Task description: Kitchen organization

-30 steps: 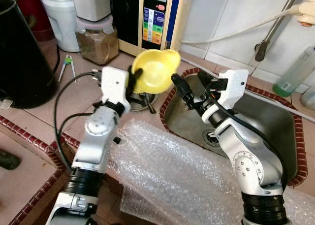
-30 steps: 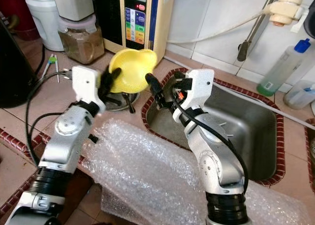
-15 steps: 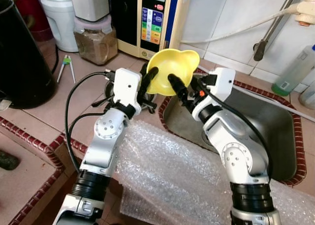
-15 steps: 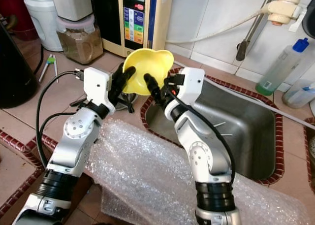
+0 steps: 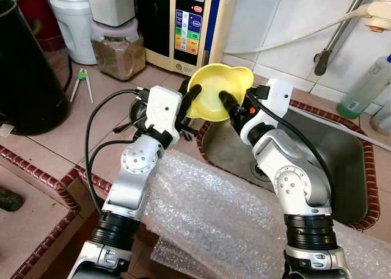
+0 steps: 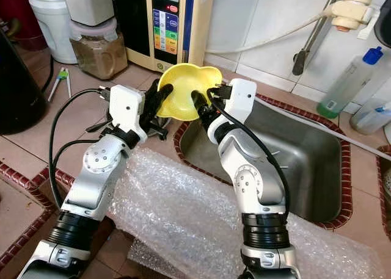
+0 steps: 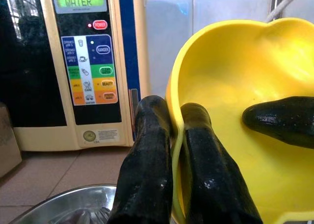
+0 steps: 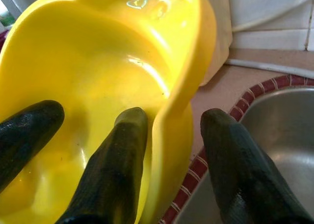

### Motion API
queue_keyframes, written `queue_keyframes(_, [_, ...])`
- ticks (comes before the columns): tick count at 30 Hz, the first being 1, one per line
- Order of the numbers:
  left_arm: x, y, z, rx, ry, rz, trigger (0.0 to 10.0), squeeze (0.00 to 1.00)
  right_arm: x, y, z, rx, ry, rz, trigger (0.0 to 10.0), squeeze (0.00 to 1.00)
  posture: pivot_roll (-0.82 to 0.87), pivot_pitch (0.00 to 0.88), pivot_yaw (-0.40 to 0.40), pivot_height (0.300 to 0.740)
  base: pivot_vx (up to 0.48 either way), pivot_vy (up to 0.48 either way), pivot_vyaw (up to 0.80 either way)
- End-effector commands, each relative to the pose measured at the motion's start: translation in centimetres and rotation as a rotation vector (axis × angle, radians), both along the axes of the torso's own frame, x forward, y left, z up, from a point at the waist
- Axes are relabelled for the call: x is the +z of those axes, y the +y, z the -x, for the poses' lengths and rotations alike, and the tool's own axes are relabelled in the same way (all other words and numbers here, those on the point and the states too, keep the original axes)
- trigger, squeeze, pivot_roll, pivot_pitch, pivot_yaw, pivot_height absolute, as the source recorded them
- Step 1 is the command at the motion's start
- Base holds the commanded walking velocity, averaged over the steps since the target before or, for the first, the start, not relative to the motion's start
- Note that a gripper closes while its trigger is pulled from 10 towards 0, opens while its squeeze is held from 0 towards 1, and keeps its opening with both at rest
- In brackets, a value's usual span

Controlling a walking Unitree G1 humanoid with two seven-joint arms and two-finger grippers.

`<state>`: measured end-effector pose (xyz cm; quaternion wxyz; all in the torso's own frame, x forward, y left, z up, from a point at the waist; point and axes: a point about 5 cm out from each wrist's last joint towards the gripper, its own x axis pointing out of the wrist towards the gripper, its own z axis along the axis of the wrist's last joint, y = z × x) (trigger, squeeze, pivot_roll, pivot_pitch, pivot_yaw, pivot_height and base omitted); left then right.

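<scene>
A yellow plastic bowl (image 5: 217, 93) is held tilted in the air over the counter edge beside the sink. My left gripper (image 5: 190, 97) is shut on its left rim, one finger inside and one outside (image 7: 174, 131). My right gripper (image 5: 232, 103) straddles the opposite rim (image 8: 174, 118): one finger rests against the inner wall, while the other stands outside with a gap to the bowl, so it is open. The left finger (image 8: 29, 131) shows inside the bowl in the right wrist view.
The steel sink (image 5: 342, 163) with its red tile border lies to the right. Bubble wrap (image 5: 208, 212) covers the counter front. A water ionizer (image 5: 192, 16), a spice jar (image 5: 119, 44) and a black kettle (image 5: 24, 71) stand at the back left. A bottle (image 5: 363, 86) stands far right.
My left gripper has carried the yellow bowl to the right, toward the sink. My right gripper has closed in from the right and put one finger inside the bowl.
</scene>
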<state>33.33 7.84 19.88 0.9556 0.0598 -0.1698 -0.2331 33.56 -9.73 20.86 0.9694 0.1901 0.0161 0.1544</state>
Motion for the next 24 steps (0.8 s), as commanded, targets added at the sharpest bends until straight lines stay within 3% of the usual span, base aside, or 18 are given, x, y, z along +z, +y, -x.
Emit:
queue_keyframes(1, [0.7,-0.2,0.3,-0.015,-0.046,0.009,0.0,0.0,-1.4,-2.1,-0.5,-0.114,0.086,0.012,0.0,0.0,0.01,0.094,-0.09,0.74,0.0,0.0,0.0])
queue_keyframes(2, [0.7,-0.2,0.3,-0.014,-0.046,0.005,0.9,0.0,-1.5,-2.3,-0.6,-0.123,0.095,0.008,0.0,0.0,0.01,0.094,-0.09,0.74,0.0,0.0,0.0])
queue_keyframes(3, [0.8,-0.2,0.3,-0.014,-0.047,0.004,2.5,0.0,-1.5,-2.3,-0.6,-0.125,0.098,0.003,0.0,0.0,0.01,0.094,-0.09,0.74,0.0,0.0,0.0])
queue_keyframes(4, [0.8,-0.3,0.3,-0.013,-0.05,0.003,3.3,0.0,-1.5,-2.4,-0.6,-0.13,0.102,-0.003,0.0,0.0,0.01,0.094,-0.09,0.74,0.0,0.0,0.0])
queue_keyframes(7, [0.9,-0.2,0.2,-0.007,-0.051,0.002,4.2,0.0,-1.6,-2.6,-0.7,-0.143,0.11,-0.01,0.0,0.0,0.01,0.092,-0.089,0.74,0.0,0.0,0.0])
queue_keyframes(11, [0.9,-0.1,0.1,-0.001,-0.052,-0.001,4.3,0.0,-2.1,-3.2,-0.7,-0.183,0.149,-0.035,0.0,0.0,0.01,0.092,-0.085,0.74,0.0,0.0,0.0])
queue_keyframes(12, [0.8,-0.1,0.1,-0.001,-0.05,-0.005,4.9,0.0,-2.2,-3.4,-0.8,-0.198,0.158,-0.033,0.0,0.0,0.01,0.092,-0.085,0.74,0.0,0.0,0.0])
queue_keyframes(13, [0.8,-0.1,0.1,-0.001,-0.05,-0.005,4.9,0.0,-2.2,-3.4,-0.8,-0.198,0.158,-0.033,0.0,0.0,0.01,0.092,-0.085,0.74,0.0,0.0,0.0])
queue_keyframes(14, [0.8,-0.1,0.0,-0.004,-0.047,-0.009,8.8,0.0,-2.4,-3.6,-0.8,-0.209,0.165,-0.034,0.0,0.0,0.01,0.092,-0.085,0.74,0.0,0.0,0.0])
queue_keyframes(15, [0.7,-0.2,0.0,-0.01,-0.038,-0.009,10.0,0.0,-2.5,-3.8,-0.8,-0.218,0.173,-0.039,0.0,0.0,0.02,0.092,-0.083,0.74,0.0,0.0,0.0])
queue_keyframes(18, [0.1,-0.6,0.0,-0.056,0.03,0.007,10.0,0.0,-2.8,-4.3,-0.9,-0.247,0.192,-0.048,0.0,0.0,0.02,0.092,-0.085,0.74,0.0,0.0,0.0])
queue_keyframes(19, [-0.1,-0.6,0.0,-0.062,0.043,0.003,10.0,0.55,-2.8,-4.5,-1.0,-0.258,0.198,-0.052,0.0,0.0,0.02,0.091,-0.086,0.74,0.0,0.0,0.0])
queue_keyframes(20, [-0.2,-0.6,0.0,-0.064,0.048,0.0,10.0,0.55,-2.9,-4.6,-1.1,-0.261,0.201,-0.054,0.0,0.0,0.02,0.091,-0.086,0.74,0.0,0.0,0.0])
queue_keyframes(22, [-0.3,-0.7,0.0,-0.079,0.061,0.004,10.0,1.0,-2.9,-4.8,-1.2,-0.274,0.203,-0.049,0.0,0.0,0.03,0.091,-0.086,0.74,0.0,0.0,0.0])
queue_keyframes(24, [-0.4,-0.8,0.0,-0.097,0.077,0.004,10.0,1.0,-2.9,-5.2,-1.3,-0.294,0.202,-0.04,0.0,0.0,0.03,0.09,-0.085,0.74,0.0,0.0,0.0])
